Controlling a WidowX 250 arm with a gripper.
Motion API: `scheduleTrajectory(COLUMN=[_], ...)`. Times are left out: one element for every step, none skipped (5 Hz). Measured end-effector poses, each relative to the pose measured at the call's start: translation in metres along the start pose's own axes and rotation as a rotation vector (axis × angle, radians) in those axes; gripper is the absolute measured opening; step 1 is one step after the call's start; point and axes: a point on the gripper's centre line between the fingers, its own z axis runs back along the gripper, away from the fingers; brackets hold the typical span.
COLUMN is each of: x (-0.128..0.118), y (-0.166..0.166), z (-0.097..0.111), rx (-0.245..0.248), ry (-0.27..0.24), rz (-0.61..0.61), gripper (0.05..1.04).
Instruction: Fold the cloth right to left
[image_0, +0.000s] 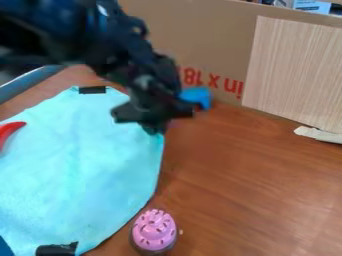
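The light turquoise cloth (73, 165) lies spread out on the left half of the wooden table, its rounded right edge running from the upper middle down to the bottom. Over the upper right part of that edge hangs the black gripper (153, 127), its lower end at or just above the cloth's border. Whether it touches the cloth cannot be made out. The arm comes in from the upper left and hides a bit of the cloth's top right edge.
A pink-topped toy cupcake (154, 230) stands beside the cloth's lower right edge. A red curved object (9, 132) lies on the cloth at far left. Black pieces (92, 90) sit at its top and bottom edges. Behind the gripper are a blue object (198, 96) and a cardboard wall (214, 45).
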Motion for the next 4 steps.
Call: scheduleTrajectory(x=[0.008, 0.008, 0.005, 0.008], y=[0.026, 0.062, 0.093, 0.123], z=[0.010, 0.016, 0.022, 0.023], rx=[-0.013, -0.012, -0.012, 0.022], ry=[-0.007, -0.008, -0.014, -0.017], rz=[0.034, 0.045, 0.012, -0.004], gripper=[0.058, 0.058, 0.058, 0.058])
